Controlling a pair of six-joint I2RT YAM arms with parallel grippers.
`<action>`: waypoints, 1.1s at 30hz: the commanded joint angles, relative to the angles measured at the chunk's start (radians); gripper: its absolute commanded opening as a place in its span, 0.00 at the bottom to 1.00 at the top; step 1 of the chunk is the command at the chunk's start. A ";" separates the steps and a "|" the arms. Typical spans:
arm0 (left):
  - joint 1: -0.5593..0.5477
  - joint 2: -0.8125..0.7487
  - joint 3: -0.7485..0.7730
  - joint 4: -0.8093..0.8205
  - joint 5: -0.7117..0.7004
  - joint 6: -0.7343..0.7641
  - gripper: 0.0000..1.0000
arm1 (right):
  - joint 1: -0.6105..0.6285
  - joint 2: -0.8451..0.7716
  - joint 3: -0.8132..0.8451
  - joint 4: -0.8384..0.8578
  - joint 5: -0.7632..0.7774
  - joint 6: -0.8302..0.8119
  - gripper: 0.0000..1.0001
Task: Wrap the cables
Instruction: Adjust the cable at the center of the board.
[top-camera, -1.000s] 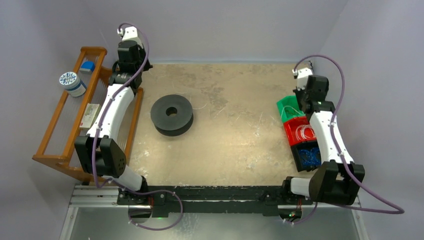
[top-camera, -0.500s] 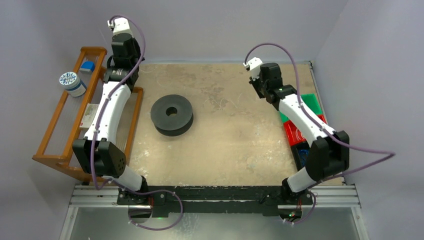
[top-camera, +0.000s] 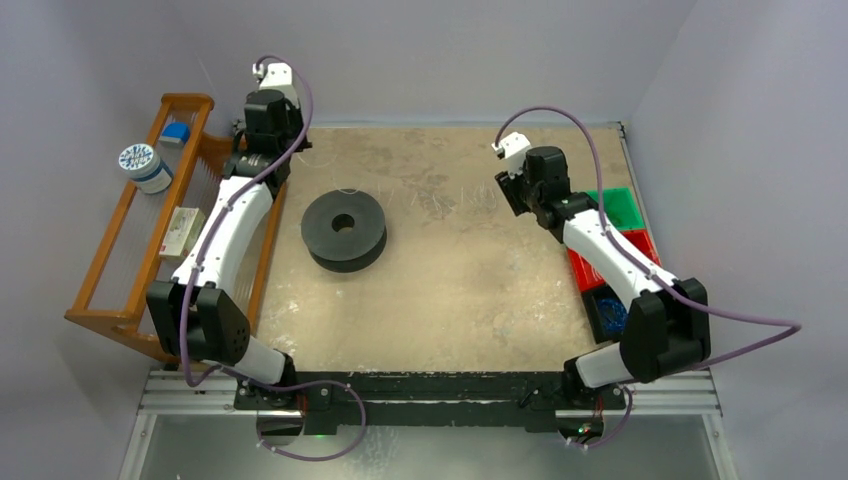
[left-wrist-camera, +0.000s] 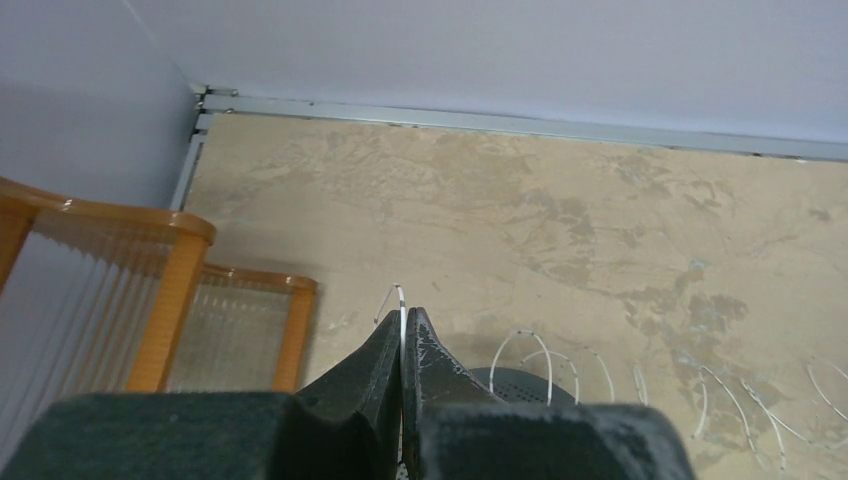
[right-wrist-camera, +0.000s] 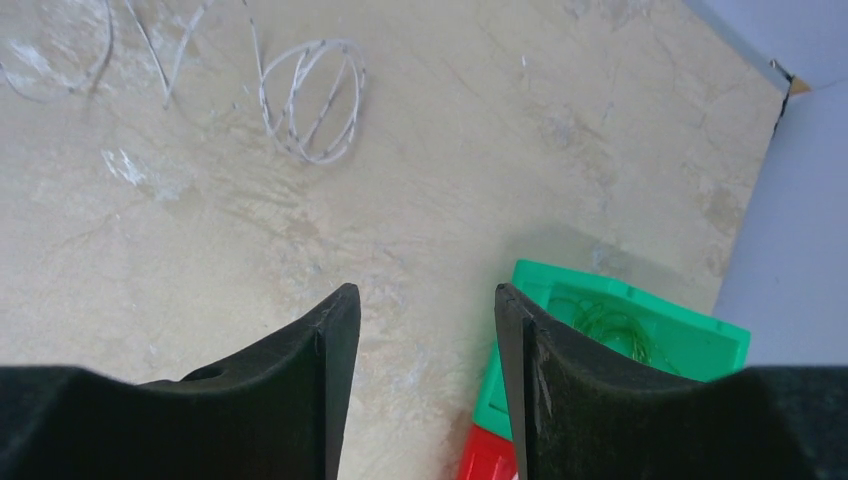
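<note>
Thin whitish cables (right-wrist-camera: 305, 100), loosely looped

A: Where does the top view sit?
B: High above and behind the arm bases, looking down on the whole worktop (top-camera: 460, 290) from far off.
A: The left wrist one?
B: Low and close behind the left tool (left-wrist-camera: 402, 318), facing the far wall over the back left corner, with the wooden rack (left-wrist-camera: 180, 290) at its left edge.
A: The right?
B: Tilted steeply down past the right tool (right-wrist-camera: 422, 292), near the surface, green bin (right-wrist-camera: 690, 340) at lower right.
A: Any overlap?
B: Each wrist view catches loops of the cables (right-wrist-camera: 310, 100) mid-worktop; the top view covers it all.
</note>
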 joint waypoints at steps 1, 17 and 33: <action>-0.030 -0.039 -0.014 0.045 0.027 0.012 0.00 | -0.001 0.036 -0.008 0.118 -0.063 -0.017 0.55; -0.032 -0.061 -0.078 0.069 0.059 0.026 0.00 | 0.129 0.320 0.155 0.246 -0.025 -0.105 0.54; -0.032 -0.069 -0.093 0.078 0.057 0.015 0.00 | 0.020 0.232 0.068 0.183 -0.179 -0.063 0.52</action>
